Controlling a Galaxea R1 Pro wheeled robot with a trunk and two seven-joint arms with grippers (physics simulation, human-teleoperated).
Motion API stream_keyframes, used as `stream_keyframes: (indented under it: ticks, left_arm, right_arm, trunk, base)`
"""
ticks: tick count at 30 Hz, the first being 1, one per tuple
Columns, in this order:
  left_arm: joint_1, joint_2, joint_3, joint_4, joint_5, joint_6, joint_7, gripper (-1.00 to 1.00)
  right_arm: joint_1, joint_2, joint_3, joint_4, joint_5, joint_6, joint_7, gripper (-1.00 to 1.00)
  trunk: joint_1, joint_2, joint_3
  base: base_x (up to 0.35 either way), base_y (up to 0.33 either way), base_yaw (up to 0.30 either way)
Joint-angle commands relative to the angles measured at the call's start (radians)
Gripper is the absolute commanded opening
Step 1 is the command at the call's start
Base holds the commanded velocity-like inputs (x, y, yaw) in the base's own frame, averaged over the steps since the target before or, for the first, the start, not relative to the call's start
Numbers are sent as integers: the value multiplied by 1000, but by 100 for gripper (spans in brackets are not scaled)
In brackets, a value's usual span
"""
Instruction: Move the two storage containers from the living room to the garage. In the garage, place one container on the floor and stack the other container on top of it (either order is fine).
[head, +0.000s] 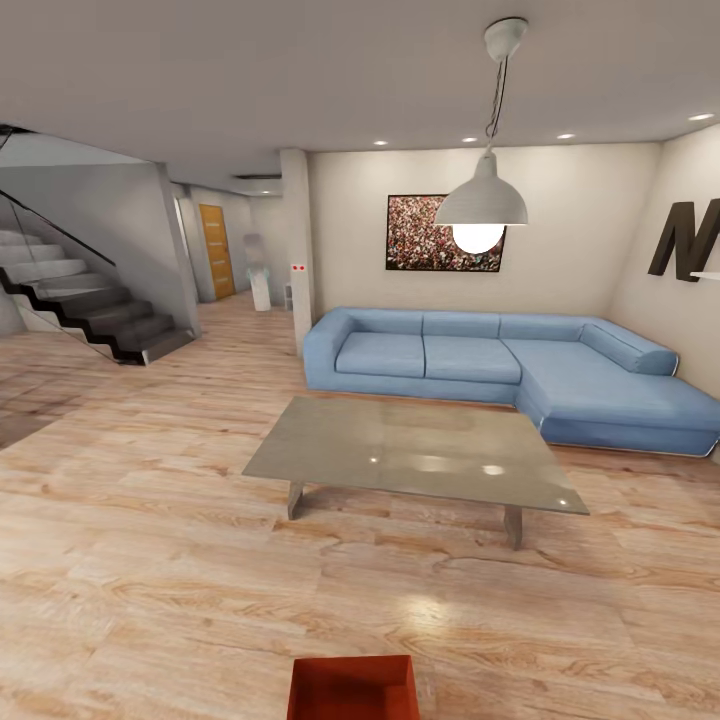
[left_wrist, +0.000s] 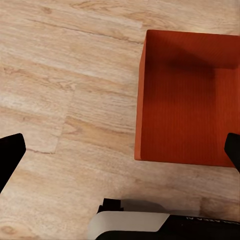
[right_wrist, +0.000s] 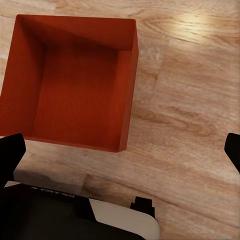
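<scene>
We stand in the living room, wood plank flooring (head: 150, 560) underfoot, grey low table (head: 415, 452) ahead and blue sofa (head: 510, 370) beyond it.

One storage container (head: 352, 688) sits open-topped and empty on the planks just in front of our base, at the near edge of the head view. We see no second one from here.

Left gripper (left_wrist: 120, 150): fingertips spread wide at the frame edges, nothing between them. The container (left_wrist: 187, 97) lies off toward the arm's inner side, its near part under the inner finger, bare floor under the rest of the jaws.

Right gripper (right_wrist: 120, 150): also wide apart and empty. The container (right_wrist: 72, 82) lies toward its inner side too, one corner and side wall nearest.

So the bin sits between the two hands, below both, roughly centred. We judge neither arm clearly nearer. Its walls run roughly square to our facing; long axis hard to call. A two-handed pinch on opposite walls looks natural: each hand would go inward and down.
</scene>
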Motion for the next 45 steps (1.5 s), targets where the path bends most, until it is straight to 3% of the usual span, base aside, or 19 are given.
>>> stream_keyframes:
  ticks: [1, 5, 12, 24, 31, 37, 45]
  left_arm:
    - [-2, 0, 1, 4, 5, -6, -2, 100]
    - [-2, -1, 1, 4, 5, -6, -2, 100]
    - [-2, -2, 1, 4, 5, -6, -2, 100]
    - [-1, -2, 1, 4, 5, -6, -2, 100]
    - [-2, -3, 1, 4, 5, -6, -3, 100]
    - [-2, -2, 1, 4, 5, -6, -3, 100]
    - [-1, -5, 1, 3, 5, -8, -4, 100]
  right_arm:
    - [-1, 0, -9, 4, 10, -6, 1, 100]
    - [-1, 0, -9, 4, 9, -6, 1, 100]
    - [-1, -1, -9, 4, 10, -6, 2, 100]
    - [-2, -1, -8, 4, 11, -5, 2, 100]
    - [-1, -1, -8, 4, 11, -5, 2, 100]
    - [-2, -2, -8, 4, 11, -5, 1, 100]
    - [-1, -1, -8, 3, 11, -5, 2, 100]
  trunk:
    - [0, -1, 0]
    - [0, -1, 0]
    - [27, -50, -23]
    - [73, -134, -77]
    - [73, -134, -88]
    - [96, -176, -117]
    - [96, -176, -130]
  base:
    - [0, 0, 0]
    - [0, 0, 0]
    - [0, 0, 0]
    - [0, 0, 0]
    - [0, 0, 0]
    - [0, 0, 0]
    - [0, 0, 0]
